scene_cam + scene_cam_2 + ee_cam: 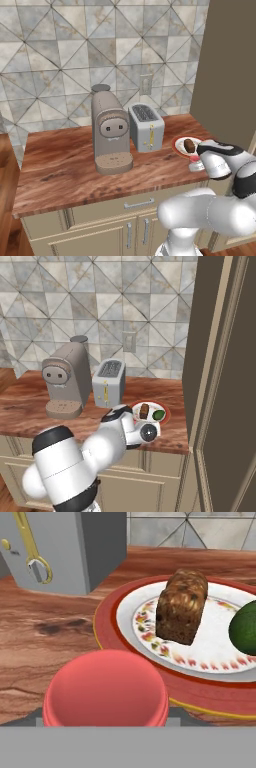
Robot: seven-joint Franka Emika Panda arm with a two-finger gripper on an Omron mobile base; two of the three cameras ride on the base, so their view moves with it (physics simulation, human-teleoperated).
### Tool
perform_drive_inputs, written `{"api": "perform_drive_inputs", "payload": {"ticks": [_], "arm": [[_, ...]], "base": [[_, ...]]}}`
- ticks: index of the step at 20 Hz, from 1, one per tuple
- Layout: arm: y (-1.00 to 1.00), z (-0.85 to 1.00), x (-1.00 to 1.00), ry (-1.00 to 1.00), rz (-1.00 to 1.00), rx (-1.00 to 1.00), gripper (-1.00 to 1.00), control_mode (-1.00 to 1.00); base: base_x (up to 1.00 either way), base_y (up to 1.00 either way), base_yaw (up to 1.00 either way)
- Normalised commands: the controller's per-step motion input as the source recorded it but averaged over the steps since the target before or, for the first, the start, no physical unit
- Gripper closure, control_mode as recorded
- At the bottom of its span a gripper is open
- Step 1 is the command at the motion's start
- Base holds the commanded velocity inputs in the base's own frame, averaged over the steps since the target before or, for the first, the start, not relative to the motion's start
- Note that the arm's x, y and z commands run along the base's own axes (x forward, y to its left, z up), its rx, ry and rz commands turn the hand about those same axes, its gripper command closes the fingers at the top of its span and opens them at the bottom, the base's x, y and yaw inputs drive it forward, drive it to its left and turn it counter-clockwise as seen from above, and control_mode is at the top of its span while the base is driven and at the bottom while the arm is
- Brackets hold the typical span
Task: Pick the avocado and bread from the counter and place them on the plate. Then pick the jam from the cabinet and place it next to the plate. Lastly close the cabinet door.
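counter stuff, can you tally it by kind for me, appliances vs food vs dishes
appliances: 2, the coffee machine and the toaster
food: 3, the bread, the avocado and the jam
dishes: 1, the plate
total: 6

Taupe coffee machine (111,132) with round front panel and perforated drip tray, silver two-slot toaster (146,127) with yellow lever just beside it on its right, pale wall outlet (146,84) above, grey marbled triangular-tile backsplash (65,55), wooden floor (6,210)
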Motion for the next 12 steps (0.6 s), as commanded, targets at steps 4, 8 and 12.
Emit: {"api": "perform_drive_inputs", "payload": {"ticks": [4, 8, 12], "arm": [[0.0, -0.29, 0.0, 0.0, 0.0, 0.0, 1.0, -1.0], [0.01, -0.37, 0.0, 0.0, 0.0, -0.03, 1.0, -1.0], [0.09, -0.39, 0.0, 0.0, 0.0, -0.07, 1.0, -1.0]], "base": [[0.0, 0.0, 0.0], [0.0, 0.0, 0.0], [0.0, 0.0, 0.0]]}}
